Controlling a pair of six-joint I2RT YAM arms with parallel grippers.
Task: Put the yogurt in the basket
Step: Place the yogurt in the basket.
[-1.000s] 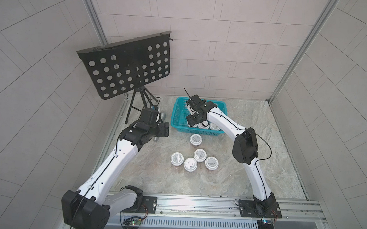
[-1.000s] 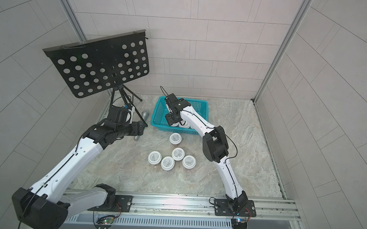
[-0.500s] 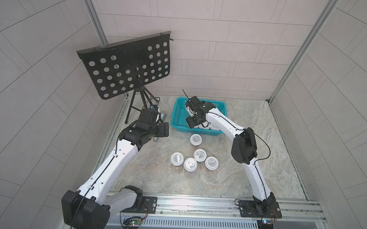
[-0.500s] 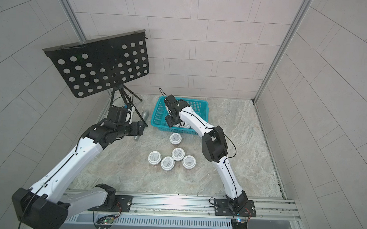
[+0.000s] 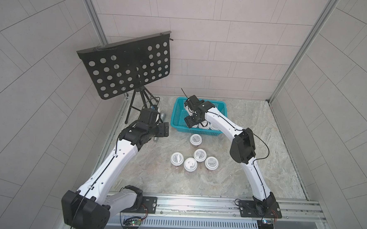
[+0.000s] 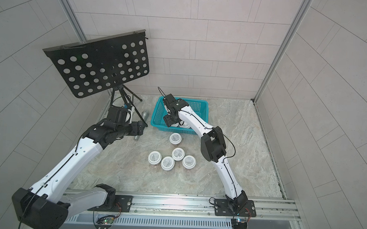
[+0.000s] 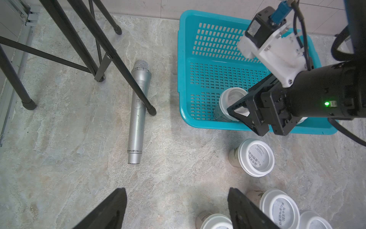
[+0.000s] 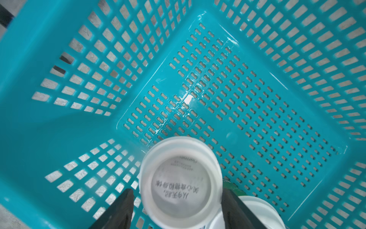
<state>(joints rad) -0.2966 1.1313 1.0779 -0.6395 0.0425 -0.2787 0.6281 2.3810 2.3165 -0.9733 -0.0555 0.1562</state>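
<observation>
Marble tabletop (image 5: 250, 176), basket (image 5: 199, 132), yogurt cups (image 5: 190, 164), microphone (image 7: 136, 119), stand (image 5: 126, 69)

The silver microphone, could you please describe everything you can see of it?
The microphone looks like brushed silver metal: a mesh grille head and a long cylindrical handle with a small switch panel. It lies flat on the stone-look table, apart from the teal basket, and a black stand leg crosses over it.
</observation>
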